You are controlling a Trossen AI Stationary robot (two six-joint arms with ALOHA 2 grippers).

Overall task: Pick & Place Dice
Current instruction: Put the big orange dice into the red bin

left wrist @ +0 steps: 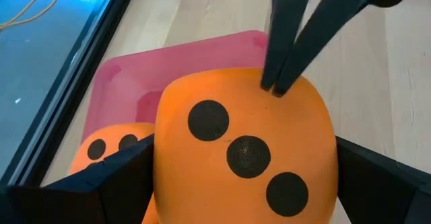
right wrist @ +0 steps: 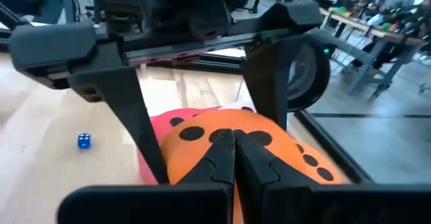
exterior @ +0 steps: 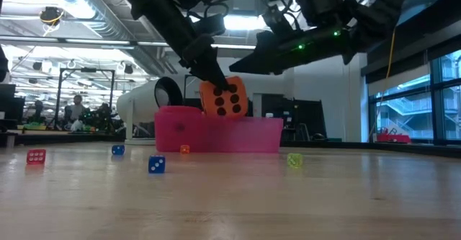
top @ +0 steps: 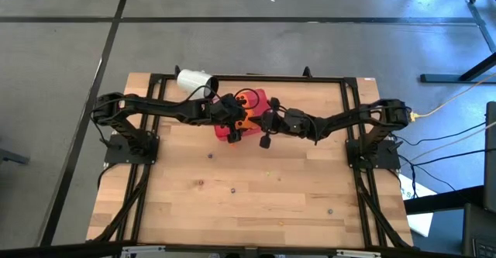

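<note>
The left hand (exterior: 216, 89) holds an orange die (exterior: 222, 97) between its 2 fingers, which stand wide apart on the 2 sides of the cube. In the low view this die is at the centre of the frame, just above the rim of the pink tray (exterior: 245, 135). In the left wrist view it fills the middle of the frame and shows a face with 3 black pips. A second orange die (left wrist: 111, 150) lies inside the tray, at the lower left of that frame.

The right hand (right wrist: 232, 153) has its fingers pressed together, holding nothing, and its tip is right at the top of the held die. A white cup (top: 195, 82) lies on its side above and left of the tray in the high view. Some tiny dice, 1 red (exterior: 36, 156), 2 blue (exterior: 156, 164) and 1 yellow-green (exterior: 294, 160), are spread on the table (exterior: 230, 204).
</note>
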